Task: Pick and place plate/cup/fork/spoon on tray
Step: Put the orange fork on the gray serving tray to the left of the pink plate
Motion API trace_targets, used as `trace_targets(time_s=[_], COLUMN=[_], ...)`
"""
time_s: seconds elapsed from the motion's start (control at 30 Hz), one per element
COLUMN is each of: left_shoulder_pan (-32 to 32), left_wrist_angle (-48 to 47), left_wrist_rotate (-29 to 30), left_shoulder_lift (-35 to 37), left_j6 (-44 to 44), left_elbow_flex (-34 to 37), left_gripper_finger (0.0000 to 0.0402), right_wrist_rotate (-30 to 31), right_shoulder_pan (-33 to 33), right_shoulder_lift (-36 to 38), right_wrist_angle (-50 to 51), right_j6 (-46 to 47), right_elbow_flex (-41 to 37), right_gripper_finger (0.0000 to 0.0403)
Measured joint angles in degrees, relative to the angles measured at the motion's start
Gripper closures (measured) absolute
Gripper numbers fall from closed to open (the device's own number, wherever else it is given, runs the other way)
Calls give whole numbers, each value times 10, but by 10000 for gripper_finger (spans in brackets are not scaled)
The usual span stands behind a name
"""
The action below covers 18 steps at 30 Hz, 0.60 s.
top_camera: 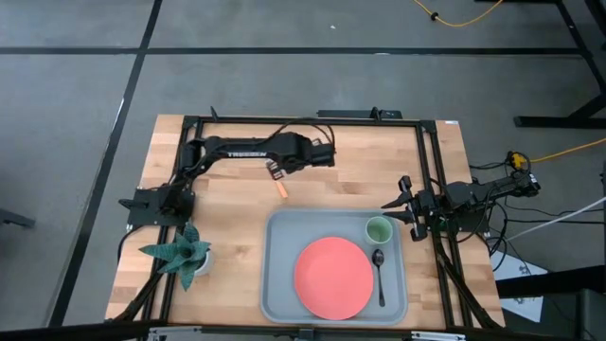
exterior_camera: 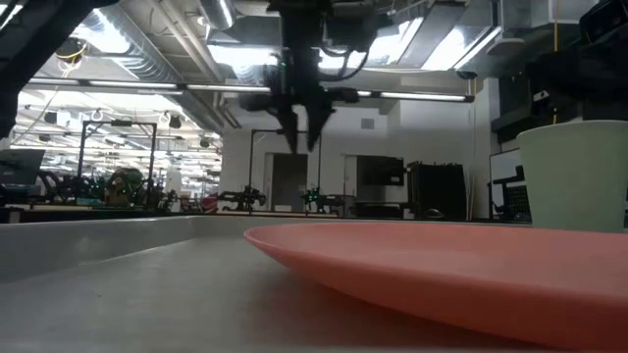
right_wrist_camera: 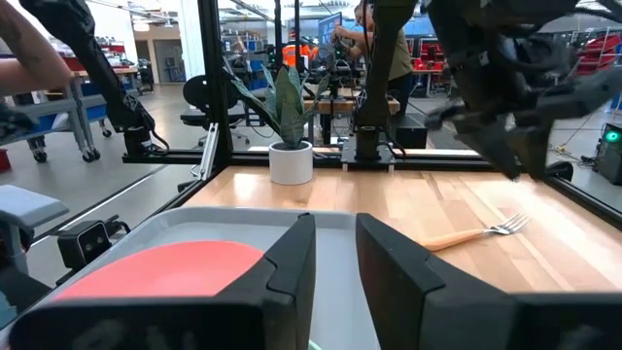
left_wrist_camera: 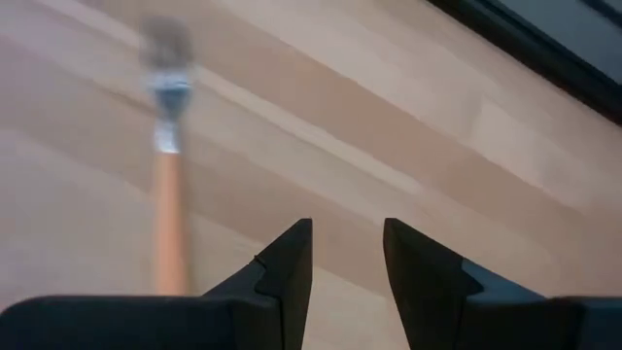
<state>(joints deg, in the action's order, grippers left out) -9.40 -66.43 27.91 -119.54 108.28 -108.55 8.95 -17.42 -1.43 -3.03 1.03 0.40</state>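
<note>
Plate [top_camera: 332, 278], cup [top_camera: 379, 229], spoon [top_camera: 379, 273] already on tray [top_camera: 279, 284]. Fork [top_camera: 280, 188] on table, beside tray's far edge. Left gripper [top_camera: 275, 171] above it, fingers slightly spread, empty. Next move, likely: descend, pinch handle. Right gripper [top_camera: 391, 204] waits near tray's right edge, narrowly spread.

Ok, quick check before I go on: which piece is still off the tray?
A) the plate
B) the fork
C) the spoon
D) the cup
B: the fork lies on the bare wooden table beside the left gripper, while the plate, the cup and the spoon already sit inside the tray.
</note>
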Motion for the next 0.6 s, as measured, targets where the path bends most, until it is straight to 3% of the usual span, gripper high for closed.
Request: trace_targets(time_s=[0.1, 0.23, 0.47, 0.6], left_shoulder_pan=[-5, -19, -19, -19], left_wrist_angle=[-52, -56, -48, -43], left_wrist_rotate=[-9, -16, -82, -91], left_shoulder_lift=[0, -1, -12, -12], left_j6=[40, 31, 82, 100], left_elbow_flex=[-11, -10, 49, 91], left_gripper_finger=[279, 279, 279, 279], right_wrist_rotate=[0, 0, 0, 0], right_shoulder_pan=[0, 0, 0, 0], right_shoulder_lift=[0, 0, 0, 0], right_wrist_angle=[0, 0, 0, 0], right_j6=[0, 0, 0, 0], right_elbow_flex=[0, 0, 0, 0], right_gripper_finger=[320, 320, 320, 320])
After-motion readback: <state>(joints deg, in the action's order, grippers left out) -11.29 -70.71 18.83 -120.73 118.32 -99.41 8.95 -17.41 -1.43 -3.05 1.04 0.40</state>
